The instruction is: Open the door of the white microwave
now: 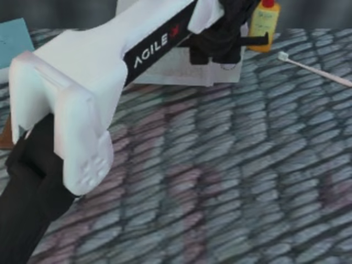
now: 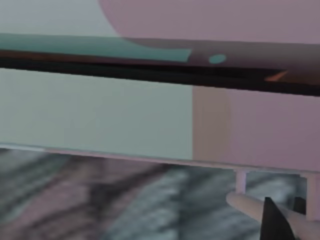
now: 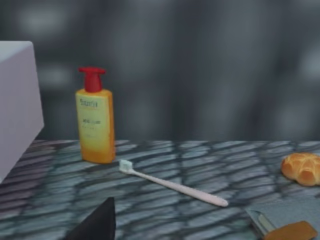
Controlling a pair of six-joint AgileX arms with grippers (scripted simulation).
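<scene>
Left hand (image 1: pixel 220 33) is reaching across the surface (image 1: pixel 231 181) to the front of the white microwave (image 1: pixel 181 71), which sits at the back, left of centre. My own arm is hiding most of it from above. In the left wrist view I'm hovering right up against the door (image 2: pixel 250 130), with the slim handle (image 2: pixel 245 202) just beside the hand. Honestly I can't tell how far open the hand is, or whether it's got hold of anything yet.

There's a dark slit along the panel with a bit of teal past it, but I'm not seeing clearly whether the door is cracked open.

On handling, I'm guessing the door is rigid and light, swinging on a hinge at the far edge, and the smooth white face is offering nothing to pinch. That handle bar, standing off on little posts, is looking like the only sensible place to take hold. The oven itself isn't pinned down as far as I can see, so I'm expecting a hard yank to drag the whole box. The pull probably wants to follow the door's arc.

Right arm is sitting idle, out of the top view. Its camera is just looking at a yellow bottle (image 3: pixel 95 122) and a toothbrush (image 3: pixel 172 184).
</scene>
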